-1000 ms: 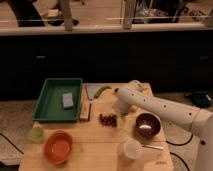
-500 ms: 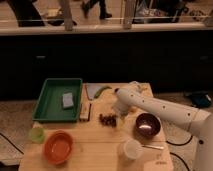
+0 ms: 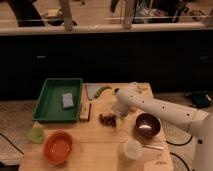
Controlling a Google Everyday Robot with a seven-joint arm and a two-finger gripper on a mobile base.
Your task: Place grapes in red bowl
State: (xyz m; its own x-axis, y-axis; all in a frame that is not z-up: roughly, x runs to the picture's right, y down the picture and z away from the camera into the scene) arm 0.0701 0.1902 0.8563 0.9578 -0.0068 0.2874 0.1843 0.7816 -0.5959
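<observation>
Camera view: a pale wooden bench (image 3: 100,145) stands on a speckled floor, with dark cabinet fronts (image 3: 100,60) behind it. The white arm reaches in from the right. Its pincer (image 3: 115,117) stands wide, low at mid-bench, just right of the grapes (image 3: 106,120), which lie on the wood. The red bowl (image 3: 58,148) sits near left, well apart from them. A maroon bowl (image 3: 148,125) sits right and a green tray (image 3: 50,102) far left.
</observation>
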